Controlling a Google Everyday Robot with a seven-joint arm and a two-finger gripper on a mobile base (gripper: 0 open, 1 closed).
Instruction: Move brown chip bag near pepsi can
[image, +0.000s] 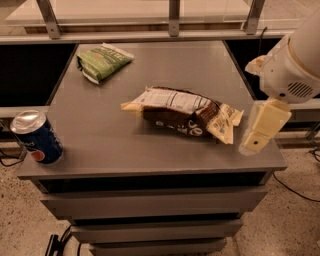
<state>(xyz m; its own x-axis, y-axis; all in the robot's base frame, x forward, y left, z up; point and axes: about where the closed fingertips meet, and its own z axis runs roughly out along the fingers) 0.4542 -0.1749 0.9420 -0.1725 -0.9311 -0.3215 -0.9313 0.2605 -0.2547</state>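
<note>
So, the large crinkly brown chip bag (186, 114) is lying mid-way on the flat grey counter (150, 155), well apart from the small blue pepsi can (36, 137) sitting front-left. The cream plastic gripper (257, 134) is hanging beside the bag's right end; its jaws are wide open.

You'll find the bag (182, 112) lying flat mid-worktop (165, 65), dark brown with white lettering, cream ends, white label panel facing up. Your can (36, 137), blue with a silver top, stands upright at the front-left corner, well apart. The claw (260, 131) hangs just beside the bag's right end.
</note>
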